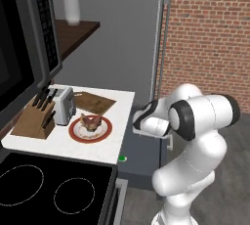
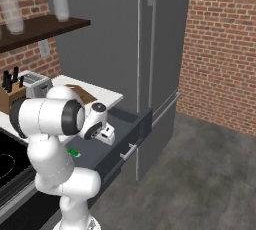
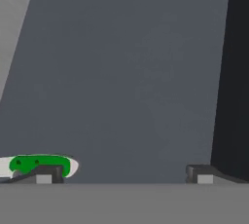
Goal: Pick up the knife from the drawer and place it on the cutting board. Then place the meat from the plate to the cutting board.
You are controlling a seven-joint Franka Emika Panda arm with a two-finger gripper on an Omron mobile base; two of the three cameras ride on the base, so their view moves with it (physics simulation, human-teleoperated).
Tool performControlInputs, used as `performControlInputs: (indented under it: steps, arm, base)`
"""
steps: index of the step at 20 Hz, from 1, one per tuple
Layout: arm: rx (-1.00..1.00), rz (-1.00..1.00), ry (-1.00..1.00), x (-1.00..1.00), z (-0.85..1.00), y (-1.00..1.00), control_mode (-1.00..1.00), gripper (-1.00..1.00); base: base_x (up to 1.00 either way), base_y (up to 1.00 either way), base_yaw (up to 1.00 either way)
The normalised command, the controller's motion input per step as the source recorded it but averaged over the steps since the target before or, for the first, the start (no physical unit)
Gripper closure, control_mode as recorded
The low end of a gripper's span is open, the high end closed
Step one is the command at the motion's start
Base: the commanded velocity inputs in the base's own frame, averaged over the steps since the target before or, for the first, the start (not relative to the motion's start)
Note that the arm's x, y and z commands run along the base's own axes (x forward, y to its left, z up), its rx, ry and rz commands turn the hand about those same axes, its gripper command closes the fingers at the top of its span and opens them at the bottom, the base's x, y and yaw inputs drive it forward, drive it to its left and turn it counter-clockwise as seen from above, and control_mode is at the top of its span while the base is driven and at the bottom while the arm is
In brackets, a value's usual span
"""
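The drawer [image 2: 131, 133] stands pulled out below the counter. On its floor lies the knife [image 2: 74, 152], of which the bright green handle shows. My gripper [image 2: 106, 140] hangs over the drawer, open and holding nothing, a little to the right of the knife. In the hand view the knife [image 3: 42, 163] lies right by my left fingertip [image 3: 44, 174], outside the gap of the gripper [image 3: 124, 175]. On the counter the dark cutting board [image 1: 95, 102] lies behind the plate [image 1: 74, 132], which carries the meat [image 1: 91, 121].
A toaster [image 1: 64, 104] and a wooden knife block [image 1: 34, 118] stand left of the plate. A black stovetop [image 1: 53, 190] sits in front of the counter. The tall grey fridge [image 2: 150, 49] rises just behind the drawer, and a shelf [image 2: 40, 26] hangs above the counter.
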Motion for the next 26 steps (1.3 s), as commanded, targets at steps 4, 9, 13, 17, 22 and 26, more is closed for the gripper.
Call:
performControlInputs:
  steps: [4, 9, 13, 17, 22, 26]
  arm:
    - [-0.05, -0.06, 0.02, 0.01, -0.29, -0.02, -1.00, -1.00]
    - [-0.07, -0.06, 0.05, 0.01, -0.31, -0.15, -1.00, -1.00]
    - [-0.07, -0.07, 0.01, -0.08, -0.21, -0.51, -1.00, -1.00]
    - [-0.07, -0.09, 0.03, -0.35, -0.22, -0.79, -1.00, -1.00]
    - [-0.05, -0.12, 0.05, -0.56, -0.13, -1.00, -1.00, -1.00]
    - [-0.05, -0.13, 0.05, -0.64, -0.05, -1.00, -1.00, -1.00]
  base:
    - [0.00, 0.00, 0.00]
    - [0.00, 0.00, 0.00]
    - [0.00, 0.00, 0.00]
    - [0.00, 0.00, 0.00]
    - [0.00, 0.00, 0.00]
    - [0.00, 0.00, 0.00]
